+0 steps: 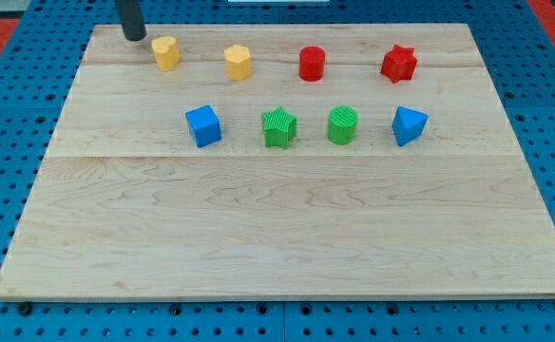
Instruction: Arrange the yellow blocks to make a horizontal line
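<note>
Two yellow blocks stand near the view's top left of the wooden board: a left yellow block and a yellow hexagonal block to its right, at nearly the same height. My tip is at the top left, a short way left of and slightly above the left yellow block, apart from it.
In the top row a red cylinder and a red star follow to the right. Below stand a blue cube, a green star, a green cylinder and a blue triangular block.
</note>
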`<state>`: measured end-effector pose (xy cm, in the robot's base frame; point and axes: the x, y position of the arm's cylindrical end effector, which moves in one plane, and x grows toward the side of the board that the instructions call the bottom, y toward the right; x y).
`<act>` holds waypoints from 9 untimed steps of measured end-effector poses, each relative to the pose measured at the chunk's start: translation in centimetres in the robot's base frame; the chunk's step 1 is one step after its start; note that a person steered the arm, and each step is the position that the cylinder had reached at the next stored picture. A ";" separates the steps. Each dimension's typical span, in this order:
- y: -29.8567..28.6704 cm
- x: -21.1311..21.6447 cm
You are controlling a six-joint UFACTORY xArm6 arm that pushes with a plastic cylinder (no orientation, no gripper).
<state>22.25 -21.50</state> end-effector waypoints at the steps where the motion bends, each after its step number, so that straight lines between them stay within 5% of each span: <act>1: 3.1 -0.6; 8: 3.0 4.3; 9: -0.8 6.6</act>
